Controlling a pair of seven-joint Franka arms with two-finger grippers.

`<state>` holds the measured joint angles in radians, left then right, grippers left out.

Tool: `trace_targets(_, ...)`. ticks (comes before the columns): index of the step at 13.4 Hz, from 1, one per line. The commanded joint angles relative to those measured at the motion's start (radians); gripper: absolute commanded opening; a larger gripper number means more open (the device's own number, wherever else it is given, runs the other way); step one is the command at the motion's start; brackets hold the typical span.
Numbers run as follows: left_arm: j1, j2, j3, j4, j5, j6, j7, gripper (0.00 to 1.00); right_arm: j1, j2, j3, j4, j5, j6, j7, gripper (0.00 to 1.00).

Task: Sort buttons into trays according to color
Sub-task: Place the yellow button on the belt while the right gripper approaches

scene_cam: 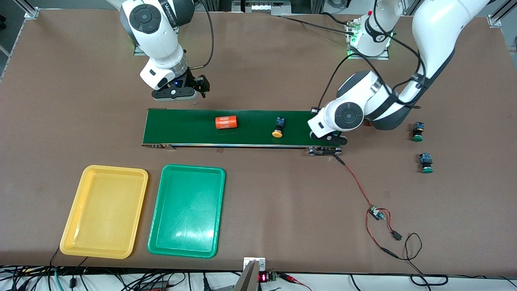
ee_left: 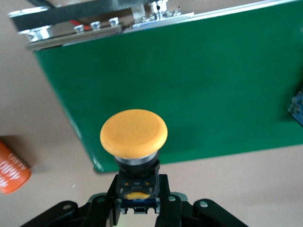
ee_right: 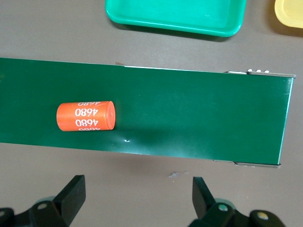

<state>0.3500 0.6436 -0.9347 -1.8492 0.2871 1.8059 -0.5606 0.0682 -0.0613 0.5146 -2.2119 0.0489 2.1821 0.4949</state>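
Presently the left gripper (ee_left: 137,208), over the conveyor belt's (scene_cam: 226,128) end nearest the left arm, has its jaws clamped on the black body of a yellow-capped button (ee_left: 134,134). The right gripper (ee_right: 137,196) waits, jaws apart, at the belt's 12 o'clock edge. Nothing is sorted: the yellow tray (scene_cam: 80,220) and green tray (scene_cam: 159,218), glossy moulded plastic, sit at the belt's 6 o'clock. One yellow button (scene_cam: 278,127) lies on the belt beside a printed orange cylinder (scene_cam: 226,122); two green buttons (scene_cam: 417,131) (scene_cam: 426,163) rest on the matte brown table (scene_cam: 282,210), at the belt's 3 o'clock.

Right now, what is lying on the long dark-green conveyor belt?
On the conveyor belt: an orange numbered cylinder and a yellow-capped button. The left arm covers the belt's end; anything there is hidden.
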Motion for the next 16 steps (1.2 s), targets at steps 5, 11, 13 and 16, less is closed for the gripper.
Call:
trace_targets(5,-0.043,0.051,0.056,0.038,0.049,0.001,-0.004,0.31,-0.059,0.014,0.018,0.001,-0.006,0.035,-0.007,1.00)
trace_targets(11,-0.028,0.021,0.054,0.073,0.047,-0.049,-0.004,1.00,-0.033,0.034,0.018,-0.002,-0.007,0.071,0.037,1.00)
trace_targets(13,-0.028,0.002,0.050,0.189,0.037,-0.182,-0.005,1.00,-0.024,0.037,0.019,-0.003,-0.007,0.074,0.043,1.00)
trace_targets(16,-0.036,0.002,0.051,0.373,0.030,-0.347,0.007,1.00,-0.016,0.051,0.027,-0.003,-0.011,0.076,0.060,1.00)
